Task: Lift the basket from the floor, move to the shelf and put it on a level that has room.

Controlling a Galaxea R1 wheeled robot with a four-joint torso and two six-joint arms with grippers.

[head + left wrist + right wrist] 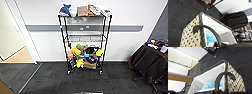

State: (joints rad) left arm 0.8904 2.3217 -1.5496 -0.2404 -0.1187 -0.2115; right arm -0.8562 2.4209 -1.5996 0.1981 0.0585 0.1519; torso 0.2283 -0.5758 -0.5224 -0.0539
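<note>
The beige woven basket (pixel 191 33) with its pale lining sits close under both wrists, above the dark carpet floor (pixel 50 80). Its pale rim (pixel 88 92) peeks in at the bottom edge of the head view. My left gripper (pixel 218 44) is shut on one dark curved handle (pixel 205 26). The right gripper (pixel 216 91) is shut on the other handle (pixel 224 73) of the basket (pixel 234 79). Something blue (pixel 210 38) lies inside. The black wire shelf (pixel 85 40) stands straight ahead against the white wall. Its level (pixel 85 40) second from the top looks bare.
The shelf's top tier (pixel 85 11) is crowded with a blue plush toy and boxes, and the lower tiers (pixel 85 53) hold colourful toys. A black-draped table (pixel 150 60) stands at the right. A doorway with tan wooden flooring (pixel 20 56) opens at the left.
</note>
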